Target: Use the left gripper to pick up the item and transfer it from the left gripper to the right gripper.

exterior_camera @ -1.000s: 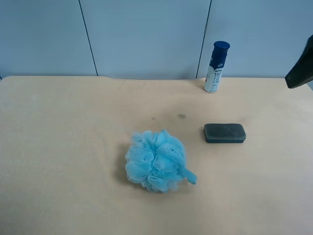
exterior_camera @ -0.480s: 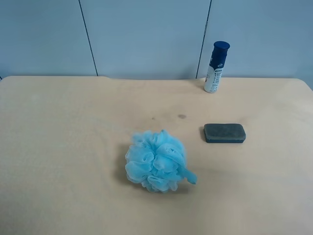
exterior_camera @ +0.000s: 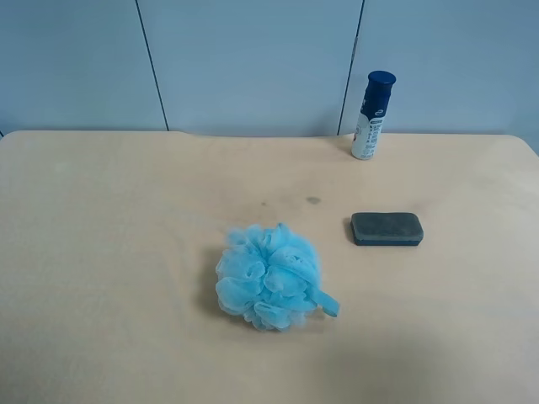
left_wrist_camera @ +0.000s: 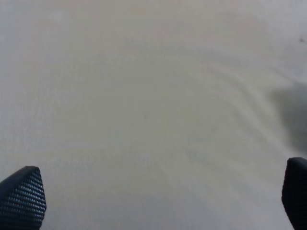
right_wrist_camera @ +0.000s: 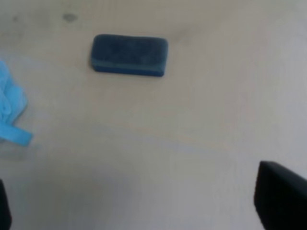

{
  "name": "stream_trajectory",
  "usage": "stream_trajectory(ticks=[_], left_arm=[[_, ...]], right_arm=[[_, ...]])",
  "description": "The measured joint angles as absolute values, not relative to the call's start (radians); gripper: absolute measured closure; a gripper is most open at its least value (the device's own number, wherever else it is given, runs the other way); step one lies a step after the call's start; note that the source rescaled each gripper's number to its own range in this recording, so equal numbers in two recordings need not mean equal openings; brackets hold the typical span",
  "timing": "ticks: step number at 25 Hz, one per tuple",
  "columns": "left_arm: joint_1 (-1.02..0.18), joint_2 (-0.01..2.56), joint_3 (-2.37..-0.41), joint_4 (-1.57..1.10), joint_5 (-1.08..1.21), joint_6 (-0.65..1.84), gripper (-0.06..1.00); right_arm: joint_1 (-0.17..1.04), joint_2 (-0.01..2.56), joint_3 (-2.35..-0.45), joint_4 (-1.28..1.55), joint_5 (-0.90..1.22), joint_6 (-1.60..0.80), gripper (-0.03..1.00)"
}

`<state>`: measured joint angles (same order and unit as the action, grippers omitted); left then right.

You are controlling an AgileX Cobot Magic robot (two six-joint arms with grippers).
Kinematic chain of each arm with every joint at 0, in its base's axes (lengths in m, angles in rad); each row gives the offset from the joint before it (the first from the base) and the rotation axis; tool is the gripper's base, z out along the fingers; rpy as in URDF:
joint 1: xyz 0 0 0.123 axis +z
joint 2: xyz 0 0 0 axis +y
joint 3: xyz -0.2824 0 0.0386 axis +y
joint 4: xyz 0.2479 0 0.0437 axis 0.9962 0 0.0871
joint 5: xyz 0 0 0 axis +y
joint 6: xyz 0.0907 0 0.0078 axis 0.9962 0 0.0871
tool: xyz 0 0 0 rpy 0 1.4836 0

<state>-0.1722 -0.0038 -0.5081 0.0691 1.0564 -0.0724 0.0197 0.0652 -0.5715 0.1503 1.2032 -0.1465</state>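
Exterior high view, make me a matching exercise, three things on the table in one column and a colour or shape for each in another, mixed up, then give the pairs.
Things:
1. item
2. bath puff
3. bottle

Descriptions:
A. white body, dark blue cap, standing upright
B. light blue, ruffled mesh ball
C. dark grey, flat rounded block

Pairs: 1-C, 2-B, 3-A
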Motion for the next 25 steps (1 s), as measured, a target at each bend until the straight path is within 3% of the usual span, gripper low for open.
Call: stream_trajectory(ticks=[12,25], left_arm=[[-0.171,-0.004,-0.508,0.069,1.056,-0.072,-0.06],[-0.042,-0.004,-0.508,0.069,1.056,-0.072,-0.06]], right_arm=[[0.02,-0.003,-0.503,0.078,1.072,-0.1,-0.03],[0.02,-0.003,-0.503,0.074,1.072,-0.095,-0.03]])
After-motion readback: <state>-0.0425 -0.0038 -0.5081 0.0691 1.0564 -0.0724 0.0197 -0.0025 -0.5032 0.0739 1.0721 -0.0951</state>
